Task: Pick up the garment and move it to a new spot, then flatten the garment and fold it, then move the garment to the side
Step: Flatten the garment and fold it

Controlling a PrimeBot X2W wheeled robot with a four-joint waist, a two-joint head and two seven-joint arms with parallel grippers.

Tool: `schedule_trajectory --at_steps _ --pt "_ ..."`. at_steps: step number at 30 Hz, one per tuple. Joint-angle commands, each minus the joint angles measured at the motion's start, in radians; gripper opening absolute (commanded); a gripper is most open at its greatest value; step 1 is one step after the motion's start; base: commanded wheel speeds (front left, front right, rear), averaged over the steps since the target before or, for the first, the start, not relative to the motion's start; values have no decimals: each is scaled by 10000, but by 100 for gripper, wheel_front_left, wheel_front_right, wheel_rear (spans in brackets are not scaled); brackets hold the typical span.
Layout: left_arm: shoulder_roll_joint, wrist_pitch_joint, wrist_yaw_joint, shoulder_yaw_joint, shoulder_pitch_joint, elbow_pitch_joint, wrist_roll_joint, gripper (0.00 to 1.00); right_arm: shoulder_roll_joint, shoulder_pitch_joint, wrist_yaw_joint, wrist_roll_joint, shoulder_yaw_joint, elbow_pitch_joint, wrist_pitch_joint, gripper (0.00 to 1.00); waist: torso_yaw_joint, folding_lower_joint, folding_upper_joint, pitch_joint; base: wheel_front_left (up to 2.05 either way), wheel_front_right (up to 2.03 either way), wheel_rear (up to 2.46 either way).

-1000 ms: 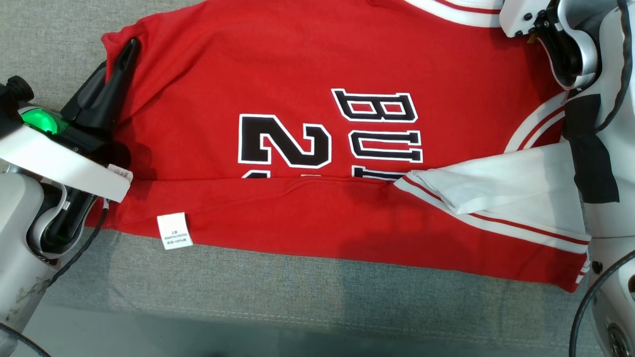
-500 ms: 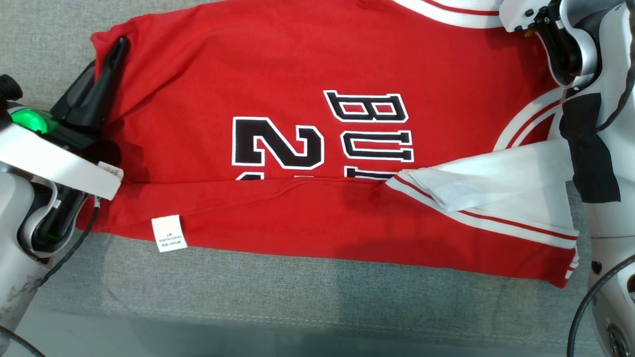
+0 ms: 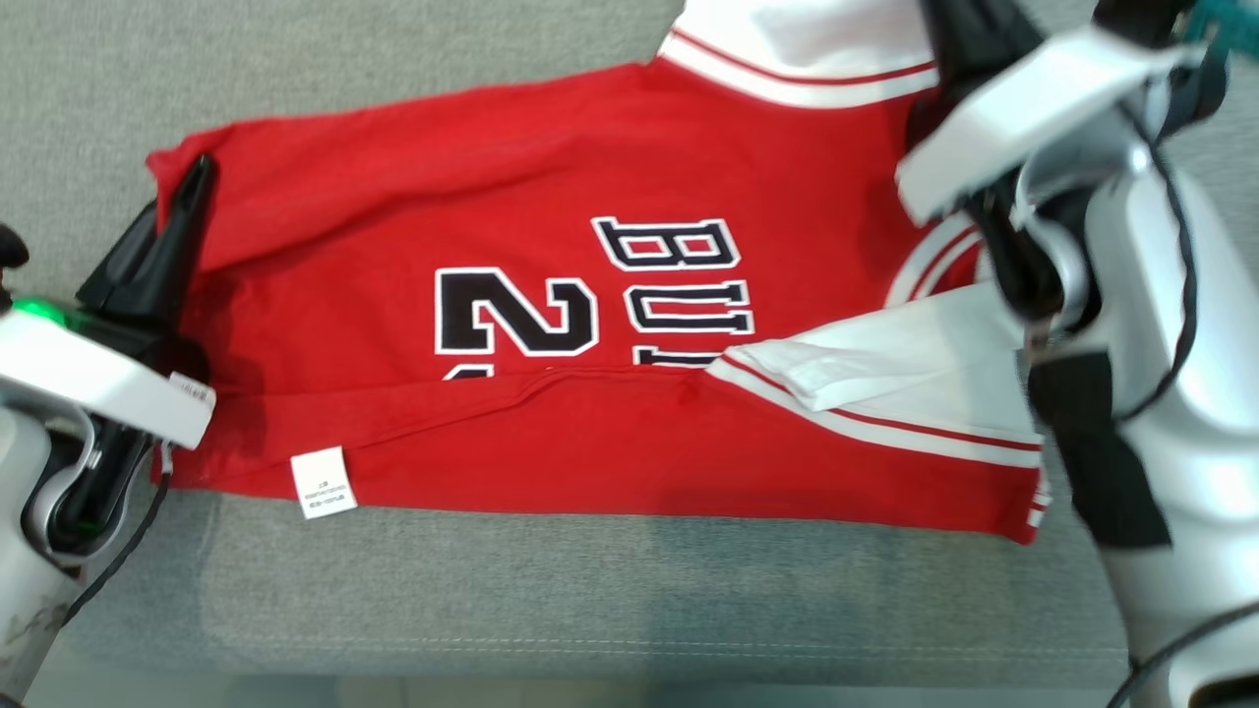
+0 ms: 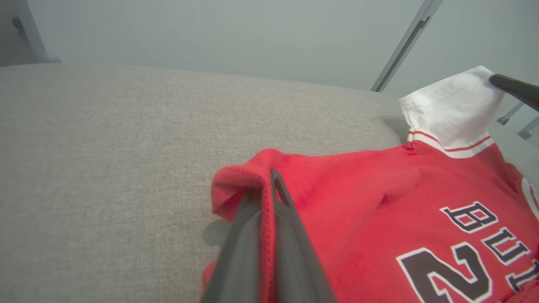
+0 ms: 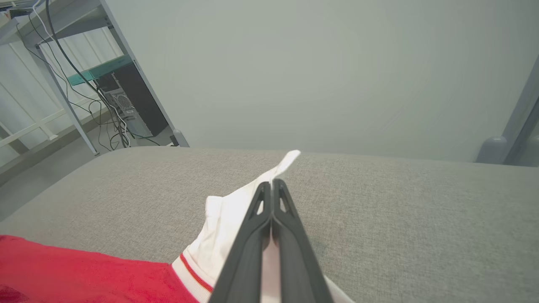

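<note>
1. Grey fabric cushion [image 3: 590, 610], pale wall [image 5: 294, 63] behind.
2. The red jersey [image 3: 551, 187] lies spread across it, near edge folded over the lettering [image 3: 669, 285].
3. My left gripper [image 4: 271, 179] is closed on the far hem corner [image 4: 236, 179]; my right gripper [image 5: 273, 185] is closed on the white sleeve [image 5: 223, 227].
4. I judge folding is underway; next, let go of both corners.

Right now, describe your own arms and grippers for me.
The left gripper and right gripper each have two long, dark, tapering fingers ahead of a white wrist plate. Forearms are pale silver-grey. A green light glows at the left wrist, thin black cables run along both arms, and a black patch marks the right forearm.
</note>
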Motion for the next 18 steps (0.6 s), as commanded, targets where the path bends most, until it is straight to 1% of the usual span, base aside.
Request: schedule_trajectory --at_steps 1,7,11,14,18 --pt "610 -47 0 475 54 -43 -121 0 218 477 0 112 101 -536 20 0 -273 0 0 -301 0 0 0" --pt "865 -47 0 613 585 398 -156 0 218 2524 0 303 -106 -2326 232 0 -692 0 0 -699 0 0 0" --pt "956 -47 0 697 872 365 -136 0 218 3979 0 400 -250 -3308 289 0 -791 0 0 -810 0 0 0" --pt "1027 -47 0 663 1110 280 -57 0 218 4968 0 694 -228 -3726 155 0 -838 0 0 -897 0 0 0" --pt "1156 -47 0 692 1460 238 30 0 218 5905 0 1022 -161 -3924 -203 0 -866 0 0 -1037 0 0 0"
